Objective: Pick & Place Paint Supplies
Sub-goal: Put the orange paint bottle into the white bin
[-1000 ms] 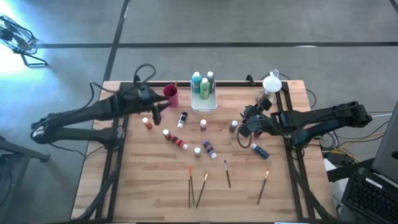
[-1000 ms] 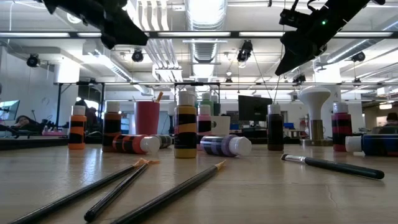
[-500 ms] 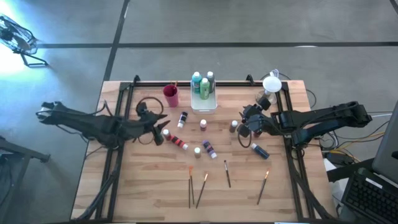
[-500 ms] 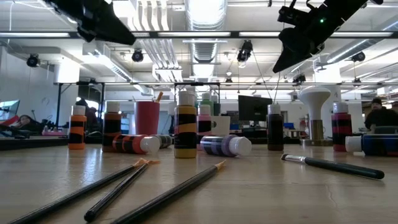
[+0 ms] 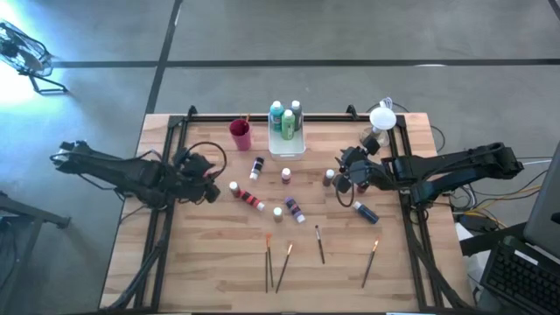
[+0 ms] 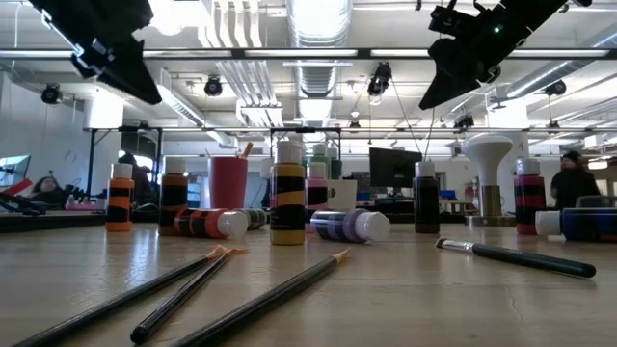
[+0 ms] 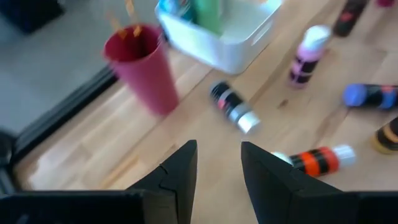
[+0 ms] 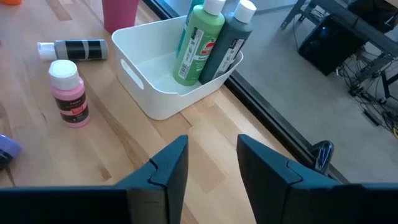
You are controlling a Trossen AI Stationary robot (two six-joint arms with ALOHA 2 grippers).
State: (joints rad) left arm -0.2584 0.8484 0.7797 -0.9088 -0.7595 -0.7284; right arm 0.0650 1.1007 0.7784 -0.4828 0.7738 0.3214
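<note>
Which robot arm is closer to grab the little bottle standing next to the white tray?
Probably the right. The right gripper hangs beside the standing bottle near the tray, jaws apart and empty. The left gripper sits farther off, near the table's left edge.

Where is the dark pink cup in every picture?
High view: dark pink plastic cup at the table's back, left of the white rectangular tray.
Low view: cup behind the bottles, left of centre.
Left wrist view: cup beside the tray.
Right wrist view: cup at the edge.
Shared landmark: the tray.
</note>
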